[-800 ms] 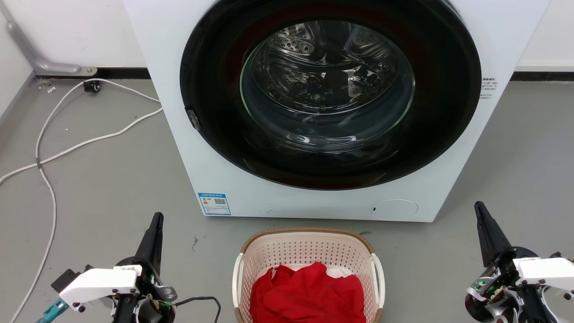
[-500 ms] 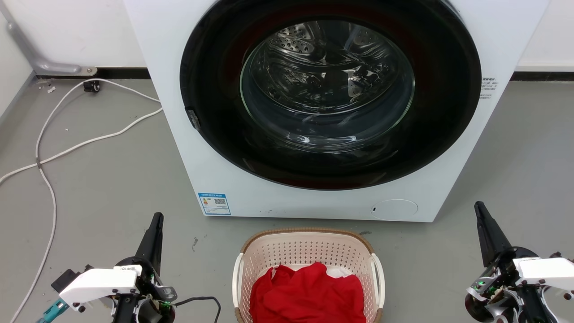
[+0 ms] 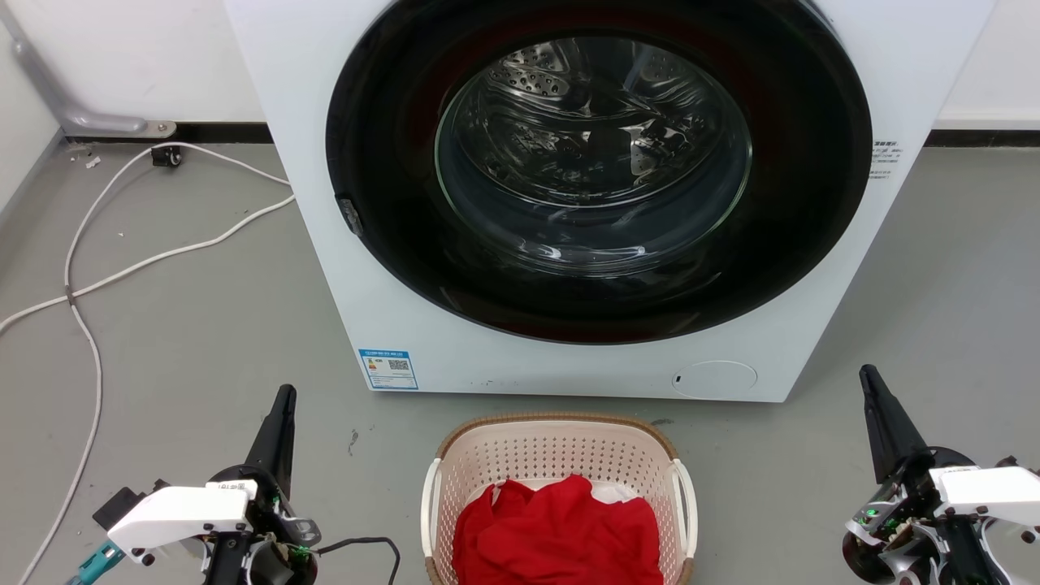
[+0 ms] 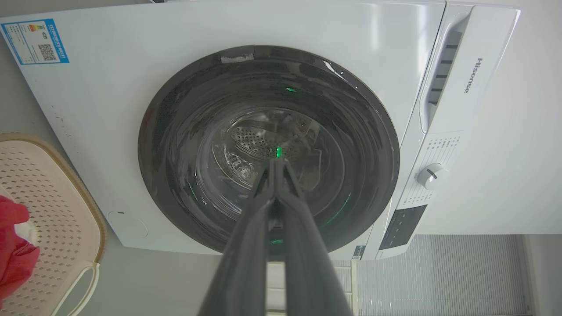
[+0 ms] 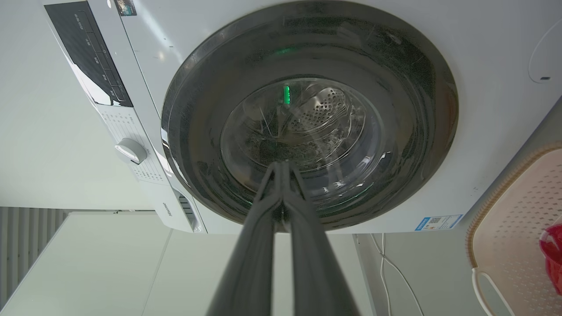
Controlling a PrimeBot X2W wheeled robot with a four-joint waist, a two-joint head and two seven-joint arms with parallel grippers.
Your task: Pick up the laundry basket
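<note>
The washing machine (image 3: 585, 203) is standing at the far edge of the floor (image 3: 203, 341), and the laundry basket (image 3: 556, 418) is sitting just in front of it at the middle of the near edge, so a lift that is swinging forward is likely knocking the rim against the machine's white front. Red clothes (image 3: 561, 528) are lying heaped inside, and a pull on one side alone is risking a tilt that spills them. The white side handles (image 3: 428, 504) are looking thin, so long fingers are liable to be slipping off. The left end effector (image 3: 286, 396) and the right end effector (image 3: 868, 375) are hanging well apart from the basket, each with its fingers pressed together; unless they are spreading first, they are merely shoving it. A white cable (image 3: 81, 268) is trailing toward the left edge, inviting a snag.
</note>
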